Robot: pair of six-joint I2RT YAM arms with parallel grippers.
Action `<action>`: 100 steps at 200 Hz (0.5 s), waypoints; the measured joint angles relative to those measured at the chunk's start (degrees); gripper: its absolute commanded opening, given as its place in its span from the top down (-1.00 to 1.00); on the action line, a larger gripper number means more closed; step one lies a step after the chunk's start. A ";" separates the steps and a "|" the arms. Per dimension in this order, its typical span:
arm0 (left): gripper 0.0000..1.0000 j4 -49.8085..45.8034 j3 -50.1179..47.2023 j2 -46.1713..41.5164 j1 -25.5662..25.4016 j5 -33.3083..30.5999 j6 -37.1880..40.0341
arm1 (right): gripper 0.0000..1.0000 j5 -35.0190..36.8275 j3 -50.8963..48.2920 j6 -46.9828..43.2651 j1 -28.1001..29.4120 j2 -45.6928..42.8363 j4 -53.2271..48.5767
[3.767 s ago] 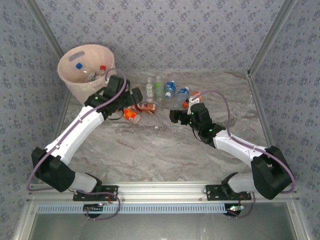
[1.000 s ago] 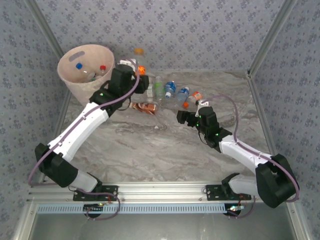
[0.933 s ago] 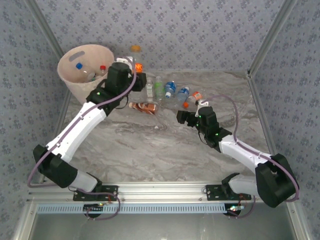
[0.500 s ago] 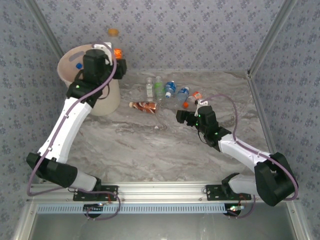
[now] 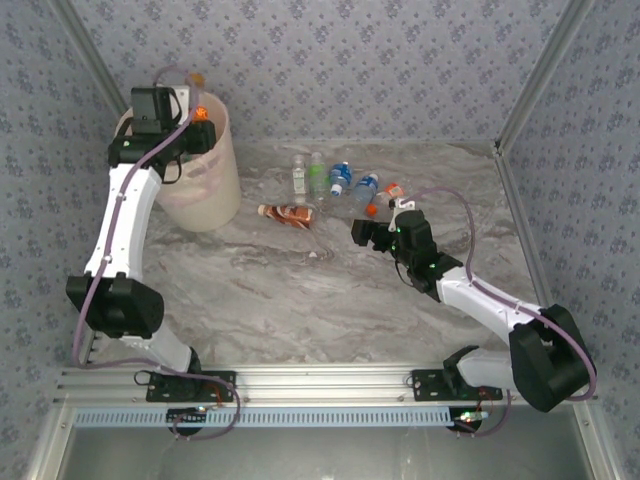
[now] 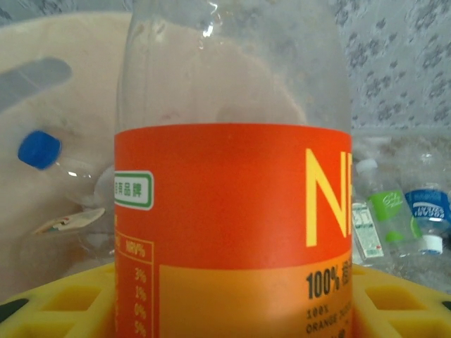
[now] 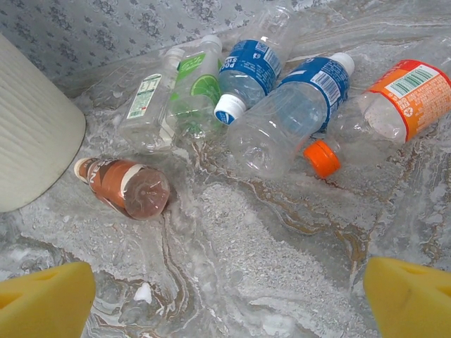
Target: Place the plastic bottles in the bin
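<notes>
Orange-label bottle (image 6: 232, 211): gripped upright in left tool (image 6: 232, 313), cap up, over bin (image 5: 210, 185) mouth, toward its right rim (blue-capped bottle (image 6: 39, 149) lies inside); drop path judged straight down; right tool (image 7: 229, 292) spread wide, empty, above counter (image 7: 268, 267); loose bottles (image 7: 282, 120) just beyond it, nearer right arm.

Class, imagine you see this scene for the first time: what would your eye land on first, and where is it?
First, the orange-labelled bottle, gripped by the left gripper above the pale pink bin at the far left. Next, the loose bottles lying on the marble table beside the bin, with the open right gripper hovering near them.
</notes>
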 measured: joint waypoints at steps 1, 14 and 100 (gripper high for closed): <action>-0.10 -0.07 0.00 0.09 0.02 0.00 0.02 | -1.00 0.00 0.00 0.00 0.00 0.00 0.00; -0.10 -0.61 0.02 0.50 0.07 -0.02 0.24 | -1.00 0.00 0.00 0.00 0.00 0.11 -0.04; -0.90 -2.80 3.65 1.70 2.03 1.70 0.98 | -1.00 -0.24 0.00 0.02 0.00 0.74 -0.66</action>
